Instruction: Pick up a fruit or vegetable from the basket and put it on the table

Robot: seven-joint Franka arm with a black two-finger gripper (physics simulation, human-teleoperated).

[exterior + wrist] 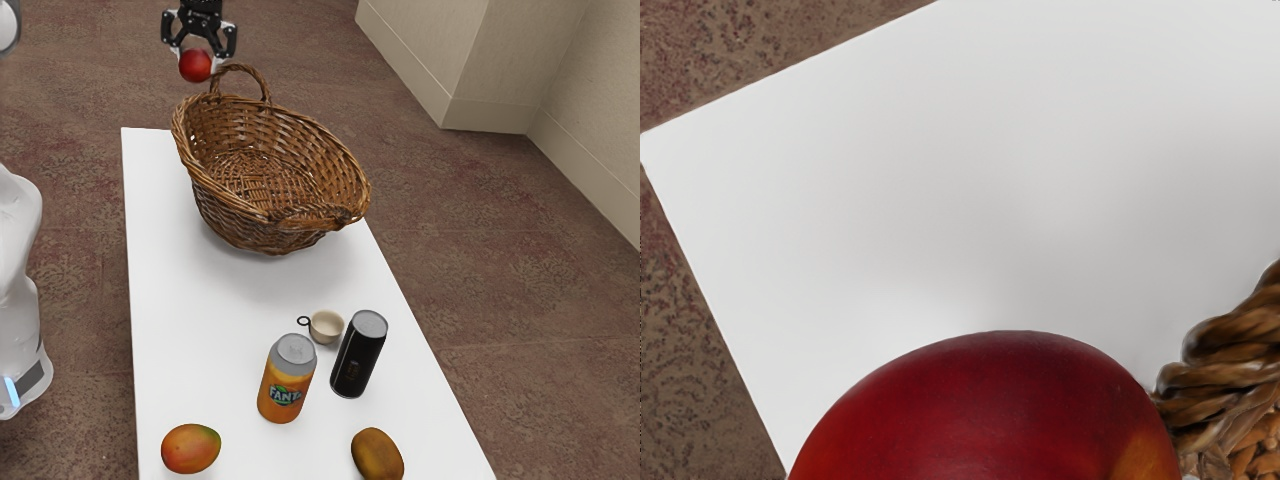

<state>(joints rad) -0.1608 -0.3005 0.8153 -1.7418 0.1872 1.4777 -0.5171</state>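
My claw (199, 60) clamped on red fruit (195, 66), held in air near basket's (268, 225) far handle, not on table (165, 300). Wrist view: I see fruit against white tabletop, beside woven rim. Basket upright on table. Small cup (327, 328) near orange can (286, 380) and black can (359, 355). Mango (191, 449), brown fruit (377, 456) at exterior view's lower edge.

Robot's arm (18, 250) was glossy wht., w/ smooth, rounded segs. and soft grey shading. Low down it had a dk. grey band (33, 377) & a short lt.-blue strip (12, 390), glowing. Another rounded wht. part had a pale grey round cap (5, 27). The gripper (197, 62) was mostly blk., w/ 2 angular, jointed fingers, open-framed links & small lt. grey bits.
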